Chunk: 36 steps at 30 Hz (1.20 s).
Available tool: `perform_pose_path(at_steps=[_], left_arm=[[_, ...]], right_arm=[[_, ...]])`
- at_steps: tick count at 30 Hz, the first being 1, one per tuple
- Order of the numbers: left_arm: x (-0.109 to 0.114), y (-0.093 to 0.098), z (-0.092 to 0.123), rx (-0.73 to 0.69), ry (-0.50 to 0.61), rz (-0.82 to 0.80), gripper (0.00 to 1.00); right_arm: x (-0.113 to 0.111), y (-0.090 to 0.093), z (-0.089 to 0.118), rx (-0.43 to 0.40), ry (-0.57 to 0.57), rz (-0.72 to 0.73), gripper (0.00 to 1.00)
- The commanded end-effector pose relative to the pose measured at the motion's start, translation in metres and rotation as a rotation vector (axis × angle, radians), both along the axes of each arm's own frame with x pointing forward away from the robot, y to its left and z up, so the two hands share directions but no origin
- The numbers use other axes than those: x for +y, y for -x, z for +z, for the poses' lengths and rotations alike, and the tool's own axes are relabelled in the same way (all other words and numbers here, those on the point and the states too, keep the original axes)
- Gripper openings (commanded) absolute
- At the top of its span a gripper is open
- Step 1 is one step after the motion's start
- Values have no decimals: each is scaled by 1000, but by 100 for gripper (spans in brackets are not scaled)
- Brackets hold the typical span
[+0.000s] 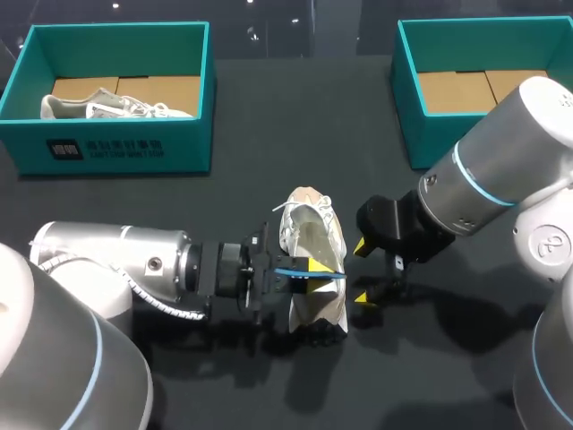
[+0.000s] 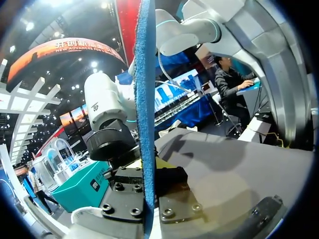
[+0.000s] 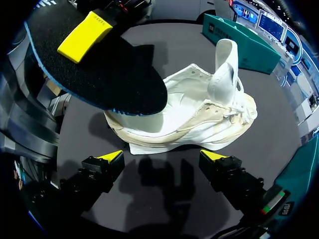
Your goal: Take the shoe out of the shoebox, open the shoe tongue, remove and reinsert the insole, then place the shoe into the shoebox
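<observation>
A white shoe (image 1: 309, 235) lies on the black table with its tongue pulled up; in the right wrist view the shoe (image 3: 199, 117) is just ahead of my right gripper. My left gripper (image 1: 307, 269) is shut on the insole (image 1: 315, 274), a dark pad with a blue edge, held over the shoe's heel end. In the left wrist view the insole (image 2: 145, 124) shows edge-on as a blue strip. The right wrist view shows the insole (image 3: 104, 74) above the shoe's heel, with a yellow fingertip (image 3: 84, 36) of the left gripper on it. My right gripper (image 1: 362, 270) (image 3: 162, 157) stands open beside the shoe, empty.
A teal shoebox (image 1: 116, 148) at the back left holds another pale shoe (image 1: 112, 106). A second teal shoebox (image 1: 410, 98) at the back right shows only its cardboard floor. The right arm's body looms over the table's right side.
</observation>
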<state>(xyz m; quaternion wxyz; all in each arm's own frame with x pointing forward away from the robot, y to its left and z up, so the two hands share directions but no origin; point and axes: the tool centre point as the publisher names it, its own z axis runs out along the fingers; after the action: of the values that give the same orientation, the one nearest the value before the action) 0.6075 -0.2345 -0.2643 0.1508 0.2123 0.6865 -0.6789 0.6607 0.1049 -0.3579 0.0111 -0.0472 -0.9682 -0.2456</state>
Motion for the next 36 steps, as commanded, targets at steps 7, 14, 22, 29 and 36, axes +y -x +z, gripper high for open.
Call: perform_pose_path(at_steps=[7,14,22,29,36], left_arm=[[-16,-9,-13,8,-1,19,0],[-18,-10,-17,15,3,31,0],[-18,-18,-29,-10,-20,70,0],[-14,-23,-36,-10,-28,71,0],[-11,-29,-44,-15,-38,83,0]], right_arm=[[1,1,-1,-3,2,-2,100],[1,1,-1,-3,2,-2,100],[1,1,-1,-3,2,-2,100],[1,1,-1,-3,2,-2,100],[1,1,-1,-3,2,-2,100]])
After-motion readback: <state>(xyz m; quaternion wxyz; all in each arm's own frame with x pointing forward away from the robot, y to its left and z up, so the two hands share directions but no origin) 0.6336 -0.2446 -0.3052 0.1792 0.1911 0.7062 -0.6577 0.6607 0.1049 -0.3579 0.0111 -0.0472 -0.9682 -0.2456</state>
